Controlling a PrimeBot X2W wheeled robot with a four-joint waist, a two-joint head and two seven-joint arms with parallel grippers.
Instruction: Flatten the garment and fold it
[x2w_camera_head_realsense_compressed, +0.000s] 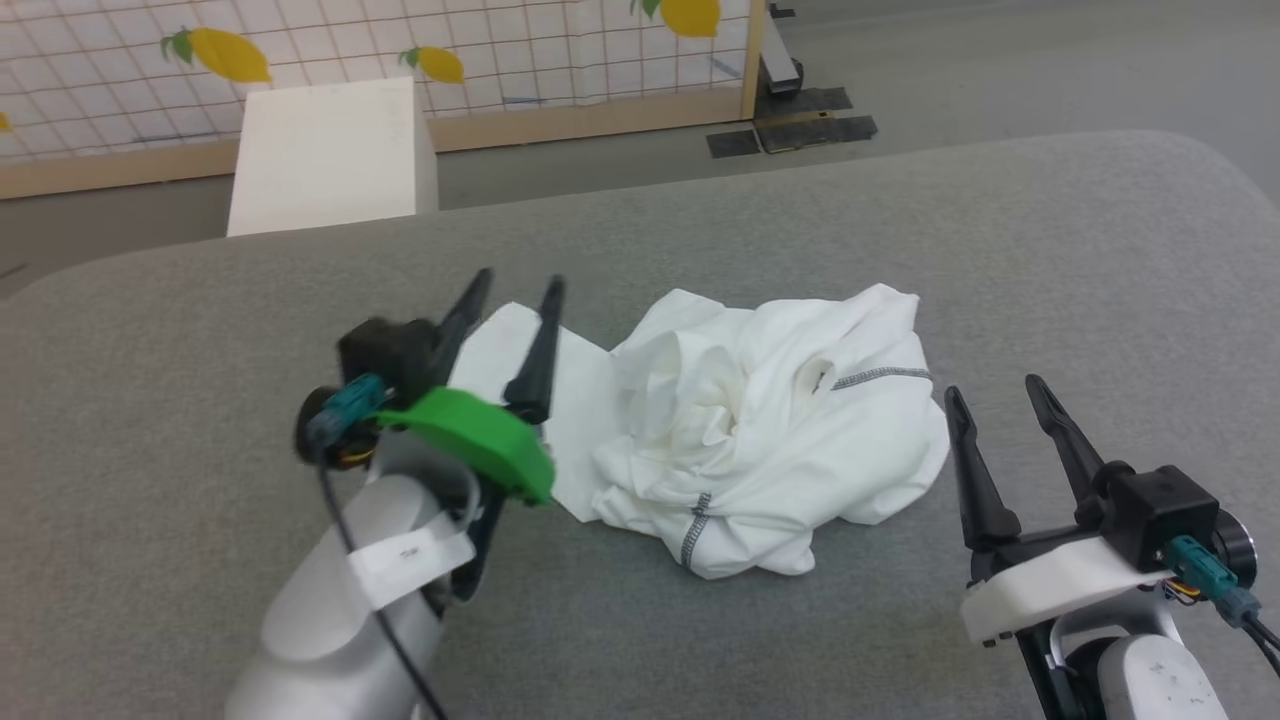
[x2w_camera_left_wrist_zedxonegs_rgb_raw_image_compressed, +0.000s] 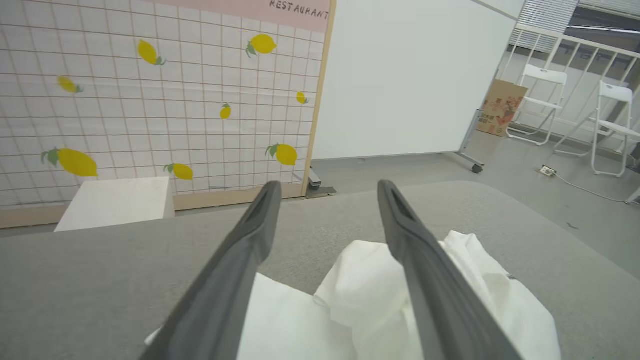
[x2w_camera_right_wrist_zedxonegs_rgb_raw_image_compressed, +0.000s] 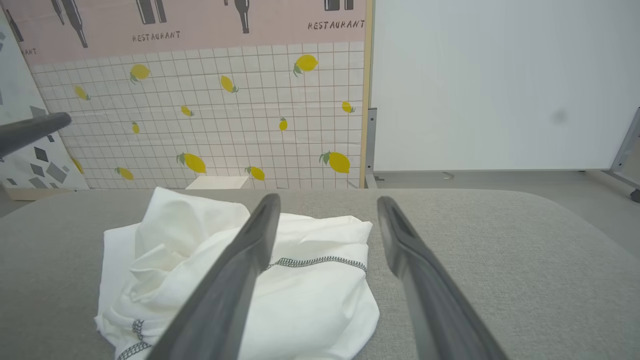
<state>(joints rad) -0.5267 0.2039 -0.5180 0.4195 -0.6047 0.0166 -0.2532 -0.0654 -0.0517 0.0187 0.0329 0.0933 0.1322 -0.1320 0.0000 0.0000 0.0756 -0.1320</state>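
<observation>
**Fig.** Garment (x2w_camera_head_realsense_compressed: 760, 440) lying as a crumpled white heap near the middle of the grey surface (x2w_camera_head_realsense_compressed: 900, 250). One flat flap (x2w_camera_head_realsense_compressed: 580, 420) spreads out on its left side; two grey stitched seams (x2w_camera_head_realsense_compressed: 880, 377) run across the folds.

*Handling.* The cloth looks light, thin and limp. It should bunch, drape and trail when lifted, and it cannot be pushed flat from one point. There is little risk of breakage. The likelier fault is pinching several layers at once, which would lift the whole heap. The best holds appear to be a single free edge: the flat flap on the left, and a hem or corner on the right near the upper seam. Pulling these two apart should spread the heap.

*Pose.* Left gripper (x2w_camera_head_realsense_compressed: 519, 281): the arm reaches in from the lower left, and the fingers point up and away above the flap. They are spread, with nothing between them, as the left wrist view (x2w_camera_left_wrist_zedxonegs_rgb_raw_image_compressed: 328, 184) confirms. The outline is slightly blurred. Right gripper (x2w_camera_head_realsense_compressed: 993, 388): it hovers well above the table, just beside the garment's right edge and clear of the cloth. Its fingers are likewise apart and empty, with the seam lying ahead of them in the right wrist view (x2w_camera_right_wrist_zedxonegs_rgb_raw_image_compressed: 328, 198).
</observation>
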